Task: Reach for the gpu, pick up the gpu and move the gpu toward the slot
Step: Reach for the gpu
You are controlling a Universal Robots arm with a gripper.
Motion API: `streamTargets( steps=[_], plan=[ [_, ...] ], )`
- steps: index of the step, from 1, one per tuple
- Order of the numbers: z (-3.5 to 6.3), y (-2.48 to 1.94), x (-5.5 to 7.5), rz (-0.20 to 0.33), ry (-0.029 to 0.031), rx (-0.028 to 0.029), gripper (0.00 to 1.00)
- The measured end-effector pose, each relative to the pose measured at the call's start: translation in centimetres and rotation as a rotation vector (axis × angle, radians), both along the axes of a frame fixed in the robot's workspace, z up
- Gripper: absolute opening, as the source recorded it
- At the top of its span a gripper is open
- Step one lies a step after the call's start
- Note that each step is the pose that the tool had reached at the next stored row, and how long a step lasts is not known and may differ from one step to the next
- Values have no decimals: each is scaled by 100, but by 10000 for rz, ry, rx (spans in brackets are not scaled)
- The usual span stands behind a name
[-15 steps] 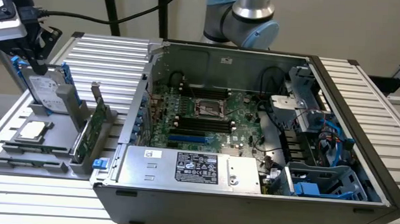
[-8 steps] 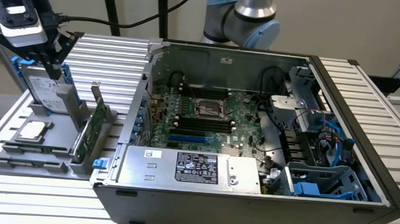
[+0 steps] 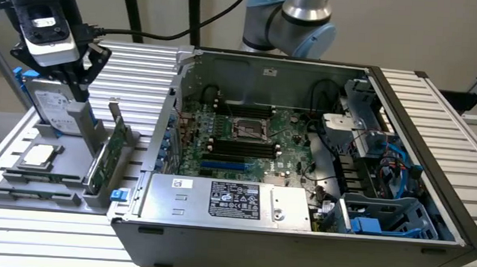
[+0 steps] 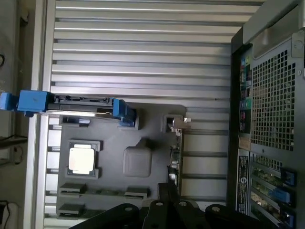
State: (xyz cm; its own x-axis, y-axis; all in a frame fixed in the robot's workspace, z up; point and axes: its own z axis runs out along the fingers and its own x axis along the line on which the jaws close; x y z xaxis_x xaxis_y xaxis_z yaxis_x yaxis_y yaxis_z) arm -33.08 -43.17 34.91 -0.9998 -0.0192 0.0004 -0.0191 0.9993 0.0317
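The gpu [image 3: 109, 151] is a thin green card standing on edge in a grey holder [image 3: 26, 193] at the exterior view's left, its silver bracket [image 3: 114, 119] uppermost. From the wrist it is edge-on, gpu [image 4: 174, 160], with the bracket [image 4: 177, 123] at one end. My gripper [image 3: 79, 93] hangs above the holder, between the hard drive and the card and touching neither. Its fingers look shut with nothing between them. In the wrist view the gripper [image 4: 167, 190] sits just off the card's near end. A blue slot [image 3: 223, 166] lies on the motherboard inside the open case.
A silver hard drive in a blue frame [image 3: 51, 104] [image 4: 76, 107] stands in the holder beside my gripper. A processor chip [image 3: 40, 156] [image 4: 82, 160] lies flat there. The open computer case [image 3: 298, 242] fills the right, its wall [image 3: 162, 136] next to the card. A slatted metal table [image 4: 143, 47] lies beneath.
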Motion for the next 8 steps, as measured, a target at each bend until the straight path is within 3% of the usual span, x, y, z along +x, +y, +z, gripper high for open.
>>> streamTargets(
  steps=[8],
  plan=[
    [-50,-100,99,0,-8,-90,11]
  ],
)
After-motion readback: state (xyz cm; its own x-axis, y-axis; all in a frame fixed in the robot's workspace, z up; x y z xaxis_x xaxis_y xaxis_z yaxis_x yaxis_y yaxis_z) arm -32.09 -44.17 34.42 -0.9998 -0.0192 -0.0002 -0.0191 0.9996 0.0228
